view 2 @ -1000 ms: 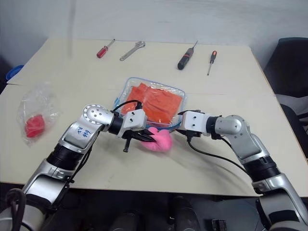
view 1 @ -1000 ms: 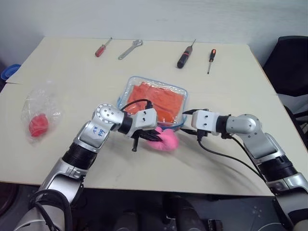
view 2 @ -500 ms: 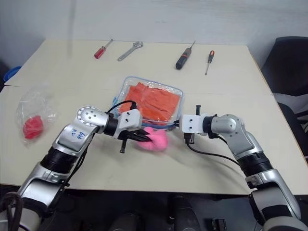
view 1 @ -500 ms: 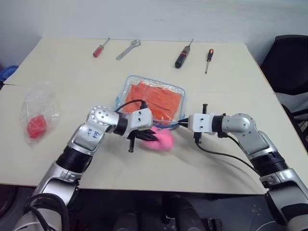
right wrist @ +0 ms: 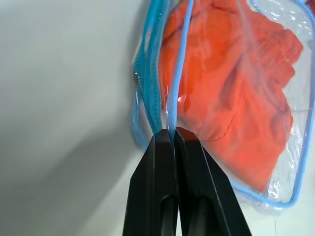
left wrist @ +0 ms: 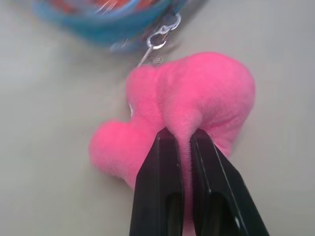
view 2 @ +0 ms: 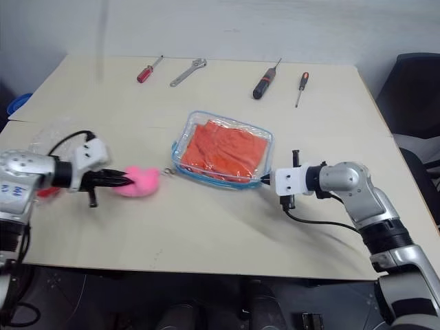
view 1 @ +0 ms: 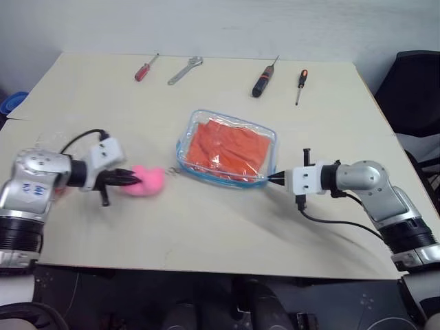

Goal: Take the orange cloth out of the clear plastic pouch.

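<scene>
The clear plastic pouch with light blue trim lies flat at mid-table. The orange cloth is folded inside it and fills most of it. My right gripper is at the pouch's near right corner, shut on the blue trim; the wrist view shows the trim pinched between its fingertips. My left gripper is well off to the left of the pouch, shut on a pink fuzzy heart plush just above the table. A small metal clasp trails from the plush toward the pouch.
Along the far edge lie a red screwdriver, a wrench, a black-handled screwdriver and a small screwdriver. A thin wrinkly bag sits behind my left arm. A black chair stands at the right.
My left gripper has swung far to the left, carrying the pink plush away from the pouch. My right gripper has shut on the pouch's trim, and the pouch has shifted slightly right.
</scene>
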You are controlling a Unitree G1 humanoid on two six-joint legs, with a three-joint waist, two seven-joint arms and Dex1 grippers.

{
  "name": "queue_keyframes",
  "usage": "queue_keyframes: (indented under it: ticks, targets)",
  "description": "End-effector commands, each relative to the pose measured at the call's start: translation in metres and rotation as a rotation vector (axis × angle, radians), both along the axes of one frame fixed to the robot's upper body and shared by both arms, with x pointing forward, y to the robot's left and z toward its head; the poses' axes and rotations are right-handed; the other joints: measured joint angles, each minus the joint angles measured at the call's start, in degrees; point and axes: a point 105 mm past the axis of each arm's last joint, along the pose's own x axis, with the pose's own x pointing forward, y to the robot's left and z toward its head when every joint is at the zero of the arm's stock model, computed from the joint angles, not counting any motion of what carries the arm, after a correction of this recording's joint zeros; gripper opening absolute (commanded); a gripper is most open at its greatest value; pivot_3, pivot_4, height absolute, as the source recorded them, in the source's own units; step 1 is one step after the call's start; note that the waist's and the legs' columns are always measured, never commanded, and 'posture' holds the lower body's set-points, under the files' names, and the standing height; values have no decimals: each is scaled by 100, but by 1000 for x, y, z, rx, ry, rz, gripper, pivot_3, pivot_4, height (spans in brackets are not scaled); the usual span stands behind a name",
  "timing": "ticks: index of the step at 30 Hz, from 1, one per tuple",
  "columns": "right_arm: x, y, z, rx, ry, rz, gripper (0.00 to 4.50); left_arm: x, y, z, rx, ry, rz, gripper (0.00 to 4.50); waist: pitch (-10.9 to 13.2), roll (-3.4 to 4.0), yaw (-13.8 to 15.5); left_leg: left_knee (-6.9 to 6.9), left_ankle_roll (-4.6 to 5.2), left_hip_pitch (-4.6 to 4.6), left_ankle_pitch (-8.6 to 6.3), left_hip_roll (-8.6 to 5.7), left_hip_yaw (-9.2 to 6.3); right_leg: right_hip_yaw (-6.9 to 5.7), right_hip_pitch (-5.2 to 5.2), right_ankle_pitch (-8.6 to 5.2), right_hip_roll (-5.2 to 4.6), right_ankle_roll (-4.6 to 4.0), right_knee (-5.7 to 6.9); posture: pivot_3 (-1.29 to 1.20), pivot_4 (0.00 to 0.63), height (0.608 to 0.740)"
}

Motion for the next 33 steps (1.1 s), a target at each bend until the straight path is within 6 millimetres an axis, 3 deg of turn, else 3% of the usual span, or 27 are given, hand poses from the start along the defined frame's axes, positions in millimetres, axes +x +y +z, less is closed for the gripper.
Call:
queue_keyframes:
  ticks: [1,7,8,10,13,17,21,24,27,33]
  targets:
    - [-8,-4,16,18,-43,25,61,1,4,11,9,-46,-12,0,0,1,8,0,1,0,0,-1,0,-1,0,0,-2,0,1,0,150,740]
    - [-12,3,14,78,6,4,61,-3,-28,-8,-52,-3,-90,0,1,1,12,0,0,0,-1,-1,0,-3,0,0,-3,0,4,0,150,740]
    - [-12,3,16,113,33,-17,249,-5,-35,-9,-81,3,-101,290,1,1,11,0,1,-1,-1,-1,0,-3,0,0,-4,0,4,0,150,740]
    - [-17,4,21,176,76,-48,687,-11,-45,-9,-141,20,-123,849,1,1,15,0,1,0,-1,-1,0,-2,0,0,-5,0,6,0,150,740]
    - [-25,4,28,254,115,-93,1725,-16,-48,-6,-152,19,-129,1822,1,1,16,0,0,-1,-1,0,-3,-2,0,0,-6,0,4,0,150,740]
    - [-51,4,37,415,214,-155,3064,-26,-51,22,-115,-3,-213,3049,1,2,55,0,-5,-3,-3,1,-13,-9,1,0,-4,0,3,0,150,740]
    - [-76,14,43,562,354,-176,4431,-38,-80,50,-99,-2,-384,4255,4,6,89,1,-5,-5,-4,-1,-15,-10,3,0,-3,0,-2,0,150,740]
    - [-94,26,44,625,436,-166,4431,-26,-109,32,117,-121,-532,4255,-5,22,131,-2,-5,2,-4,-4,-15,-6,10,0,-4,0,-2,0,150,740]
    - [-99,30,44,642,459,-188,4431,2,-122,14,281,-256,-575,4255,-8,27,154,-7,-4,1,-4,-9,-5,2,17,1,0,1,-4,0,150,740]
    - [-103,29,37,641,457,-249,4431,48,-146,13,337,-476,-563,4255,-3,19,153,-9,-3,-8,-4,-12,10,8,10,3,13,4,-4,0,150,740]
